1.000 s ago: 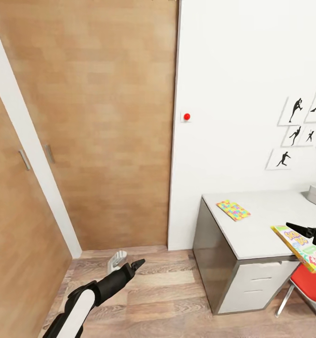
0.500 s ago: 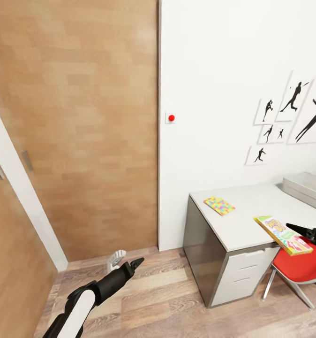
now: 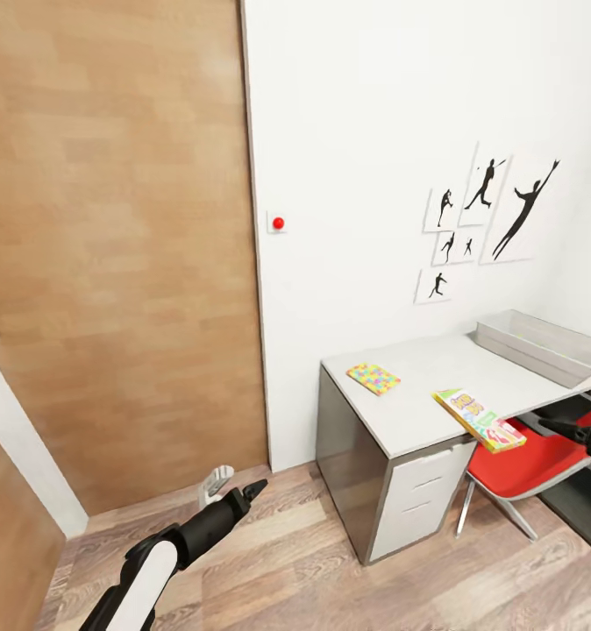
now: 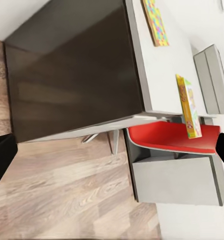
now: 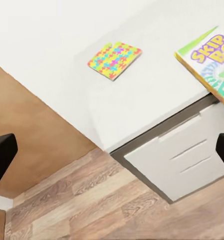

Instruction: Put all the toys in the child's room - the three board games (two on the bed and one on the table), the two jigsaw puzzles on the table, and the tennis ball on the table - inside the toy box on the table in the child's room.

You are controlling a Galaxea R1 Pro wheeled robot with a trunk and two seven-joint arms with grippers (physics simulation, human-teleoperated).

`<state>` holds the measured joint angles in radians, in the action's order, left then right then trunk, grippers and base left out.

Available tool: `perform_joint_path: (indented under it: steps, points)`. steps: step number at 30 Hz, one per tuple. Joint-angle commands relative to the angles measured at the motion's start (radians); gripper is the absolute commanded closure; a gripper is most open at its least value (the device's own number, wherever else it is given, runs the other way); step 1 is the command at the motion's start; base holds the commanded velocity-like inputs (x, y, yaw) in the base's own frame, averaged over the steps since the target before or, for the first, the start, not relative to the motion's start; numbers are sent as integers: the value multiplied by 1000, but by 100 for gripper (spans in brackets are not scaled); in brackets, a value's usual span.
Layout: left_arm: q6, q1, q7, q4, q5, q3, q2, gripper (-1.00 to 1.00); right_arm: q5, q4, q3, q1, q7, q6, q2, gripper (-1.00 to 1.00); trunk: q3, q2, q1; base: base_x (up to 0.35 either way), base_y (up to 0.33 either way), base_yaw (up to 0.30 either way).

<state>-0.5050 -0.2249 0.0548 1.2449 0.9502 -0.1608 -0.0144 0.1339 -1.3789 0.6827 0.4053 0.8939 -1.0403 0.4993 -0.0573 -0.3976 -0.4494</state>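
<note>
A grey table [image 3: 409, 416] stands against the white wall. On it lie a colourful jigsaw puzzle [image 3: 373, 379] [image 4: 155, 22] [image 5: 114, 60] and a Skip-Bo board game [image 3: 480, 419] [image 4: 189, 107] [image 5: 211, 65], which overhangs the front edge. The grey toy box [image 3: 541, 346] [image 4: 214, 80] sits at the table's far right end. My left gripper [image 3: 247, 491] hangs open over the floor, well short of the table. My right gripper [image 3: 569, 429] is open with nothing in it, beside the board game and apart from it.
A red chair [image 3: 523, 460] [image 4: 166, 137] is tucked under the table next to white drawers [image 3: 414, 513] [image 5: 176, 160]. A wide wooden door [image 3: 111, 263] covers the left wall. A red wall button [image 3: 278, 223] and silhouette posters [image 3: 484, 215] hang above. The floor [image 3: 287, 570] is wood.
The view has swung right: the table and puzzle slid left in the picture and the toy box came more fully into sight. Both arms hold the same pose.
</note>
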Motion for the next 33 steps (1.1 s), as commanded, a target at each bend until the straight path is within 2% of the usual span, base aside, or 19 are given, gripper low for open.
perform_joint_path:
  steps: [1, 3, 4, 6, 7, 9, 10, 12, 13, 15, 18, 20, 26, 29, 33]
  points:
    - [-3, -1, 0, 1, 3, 0, -1, -100, 4, 1, 1, 2, 0, -7, 0, -100, -2, -2, -1, 0, 1, -277]
    - [-2, -1, 0, 1, 4, 0, -1, -100, 3, 91, -2, 45, 3, -7, 10, -100, -1, -2, -1, 0, 1, -278]
    - [-2, -1, 0, 1, 4, 0, -1, -100, 3, 91, -2, 45, 3, -7, 10, -100, 0, -2, -1, 0, 1, -278]
    - [-2, -1, 0, 1, 4, 0, -1, -100, 1, 193, -4, 92, 4, -7, 21, -100, 1, -2, -1, 0, 0, -279]
    - [-2, -1, 0, 1, 4, 0, -1, -100, 1, 193, -4, 92, 4, -7, 21, -100, 2, -2, -1, 0, 0, -279]
    - [-2, -1, -1, 1, 5, 0, 0, -100, 0, 304, -6, 141, 5, -7, 31, -100, 3, -2, -1, 0, 0, -280]
    - [-2, -1, -1, 1, 5, 0, 0, -100, 0, 304, -6, 141, 5, -7, 31, -100, 3, -2, -1, 0, 0, -280]
    - [-2, -1, -1, 1, 5, 0, 0, -100, -1, 413, -7, 191, 6, -7, 40, -100, 4, -2, -1, 0, 0, -281]
    - [-2, -1, -1, 1, 5, 0, 0, -100, -1, 413, -7, 191, 6, -7, 40, -100, 5, -2, -1, 0, 0, -281]
    - [-1, -1, -2, 1, 6, 0, 0, -100, -2, 508, -8, 233, 7, -7, 45, -100, 6, -2, -1, 0, 0, -281]
    - [-1, -1, -3, 1, 6, 0, 0, -100, -2, 547, -8, 250, 7, -1, 46, -100, 7, -2, -1, 0, 0, -282]
    - [-1, -1, -4, 1, 6, 0, 0, -100, -1, 607, -9, 274, 7, 8, 46, -100, 8, -2, -1, 0, 0, -283]
    - [-1, -1, -5, 1, 7, 4, -4, -100, 0, 670, -8, 300, 9, 18, 39, -100, 9, -2, -1, 0, 0, -233]
    - [-1, 1, -5, 1, 8, 18, -5, -100, 2, 686, -8, 307, 12, 21, 33, -100, 9, -2, -1, 0, 0, -111]
    - [-2, 7, -5, 1, 7, 68, -6, -100, 3, 706, -8, 314, 17, 22, 10, -100, 9, -2, -1, 0, 0, -61]
